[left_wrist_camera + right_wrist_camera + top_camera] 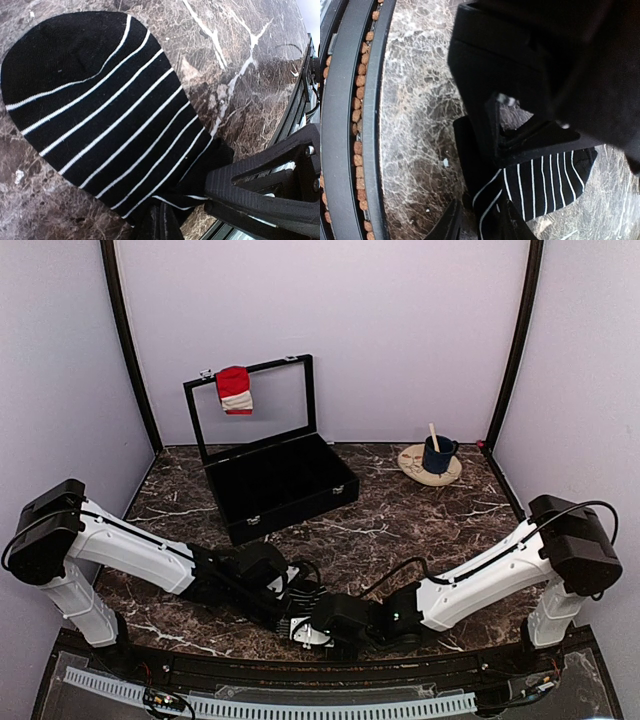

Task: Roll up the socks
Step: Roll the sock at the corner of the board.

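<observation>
**Work area.** The marble table [420, 530] carries an open black case [300, 512] at far left of centre. Its lid [300, 390] stands upright. A blue cup [437, 454] with a pale stick [434, 435] in it sits on a round plate [412, 468] at far right.

**Task items.**
- A red sock [235, 390] with a white band hangs over the top edge of the lid, well apart from both arms.
- A striped sock [100, 105], black with thin white lines, lies flat on the table at the near edge, near centre. Its rounded toe points away from the left gripper [212, 187]. Its narrow end is bunched at that gripper's fingertips.

**Left gripper.** The fingers are pressed together, pinching the bunched narrow end of the striped sock. The gripper sits low, just above the table surface.

**Right gripper.** The right gripper [482, 227] meets the left one at the near centre of the table. In the right wrist view its two fingers stand a little apart. Dark fabric from the narrow end of the striped sock lies between them. The fingers do not yet clamp that fabric. The left gripper's black finger frame lies just beyond, resting over the striped part of the sock.
</observation>
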Robot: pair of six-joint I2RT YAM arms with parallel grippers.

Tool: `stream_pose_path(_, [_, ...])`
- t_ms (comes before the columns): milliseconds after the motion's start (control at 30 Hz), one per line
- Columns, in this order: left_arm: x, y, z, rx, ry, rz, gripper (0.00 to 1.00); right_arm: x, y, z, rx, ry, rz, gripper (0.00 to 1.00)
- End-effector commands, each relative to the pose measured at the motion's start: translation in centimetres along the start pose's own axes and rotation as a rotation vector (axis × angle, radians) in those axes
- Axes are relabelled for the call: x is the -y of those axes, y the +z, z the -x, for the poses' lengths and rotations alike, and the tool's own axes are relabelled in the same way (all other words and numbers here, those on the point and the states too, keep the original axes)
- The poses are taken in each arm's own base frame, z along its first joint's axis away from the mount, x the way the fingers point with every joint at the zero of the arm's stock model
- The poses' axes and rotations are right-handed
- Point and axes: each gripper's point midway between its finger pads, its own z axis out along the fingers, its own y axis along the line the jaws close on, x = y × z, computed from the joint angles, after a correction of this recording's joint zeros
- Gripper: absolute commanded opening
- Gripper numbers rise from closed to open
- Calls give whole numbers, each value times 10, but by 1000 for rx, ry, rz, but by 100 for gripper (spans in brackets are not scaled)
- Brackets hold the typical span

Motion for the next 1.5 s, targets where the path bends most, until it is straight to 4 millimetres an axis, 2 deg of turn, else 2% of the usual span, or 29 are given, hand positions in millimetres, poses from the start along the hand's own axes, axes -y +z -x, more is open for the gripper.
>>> stream_pose_path(0, [-42, 5, -52, -188, -50, 122, 0, -6, 4, 7, 22, -7, 25, 26])
stream_pose_path(333, [-44, 4, -52, -184, -68, 116, 0, -8, 14, -9, -28, 47, 90, 14])
stream_pose_path(700, [-45, 4, -49, -159, -84, 116, 0, 0, 24, -26, -103, 172, 173, 1])
stream_pose_path(1000, [-55, -2, -50, -121, -109, 149, 0, 8, 27, -35, -143, 335, 280, 0])
stream_pose_path(1200, [-64, -10, -46, -69, -122, 195, 10, 13, 28, -40, -171, 488, 409, 0])
stream_pose_path(1467, [-66, -22, -30, 31, -119, 217, 27, 3, 30, -42, -222, 607, 600, 0])
